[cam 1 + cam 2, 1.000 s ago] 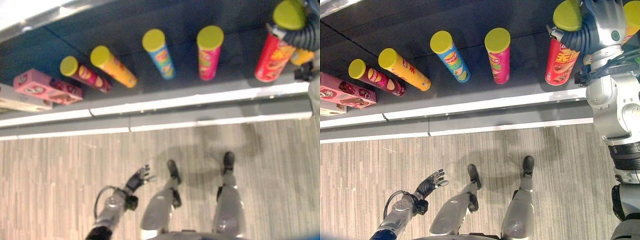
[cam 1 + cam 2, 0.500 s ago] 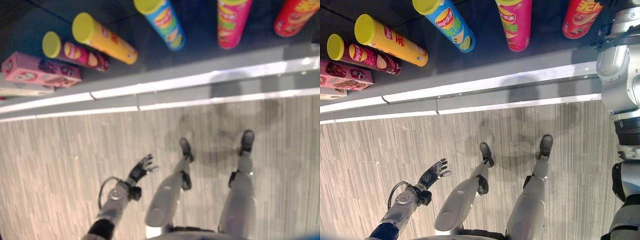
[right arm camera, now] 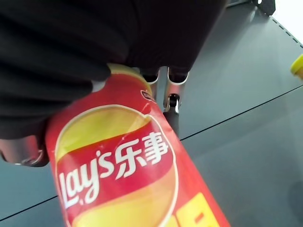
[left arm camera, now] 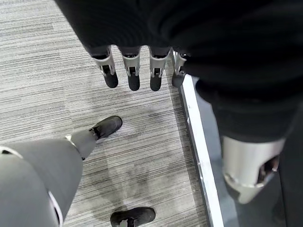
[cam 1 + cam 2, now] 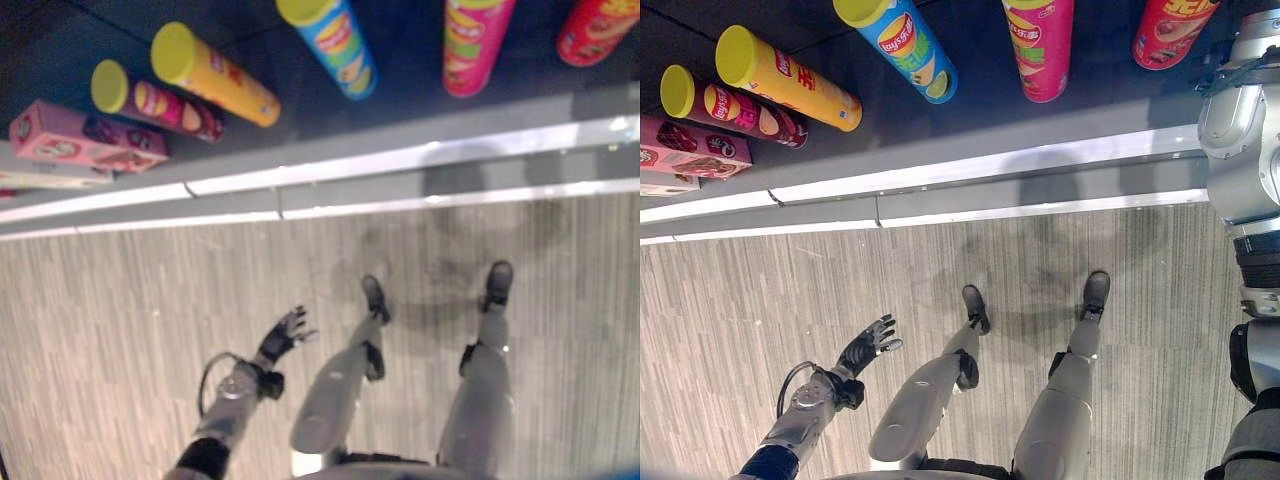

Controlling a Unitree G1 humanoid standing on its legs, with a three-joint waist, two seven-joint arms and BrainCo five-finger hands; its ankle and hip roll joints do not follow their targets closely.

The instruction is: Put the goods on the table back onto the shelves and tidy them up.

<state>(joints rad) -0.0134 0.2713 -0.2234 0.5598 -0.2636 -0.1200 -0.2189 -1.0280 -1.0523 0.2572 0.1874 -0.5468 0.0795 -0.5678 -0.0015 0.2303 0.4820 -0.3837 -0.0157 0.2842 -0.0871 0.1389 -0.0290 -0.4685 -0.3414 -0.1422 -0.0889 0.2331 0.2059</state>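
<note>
Even, bright overhead light; glare streaks the shelf edge [image 5: 990, 165]. A soft shadow lies on the carpet floor [image 5: 760, 290] below it. The left eye view is hazy and soft; the red chip can [image 3: 137, 184] looms blurred.

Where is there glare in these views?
Left eye view: the shelf's front rail gleams white. Right eye view: the same rail shines too. Right wrist view: a blown-out white patch at the shelf's far edge, beyond the red can.
</note>
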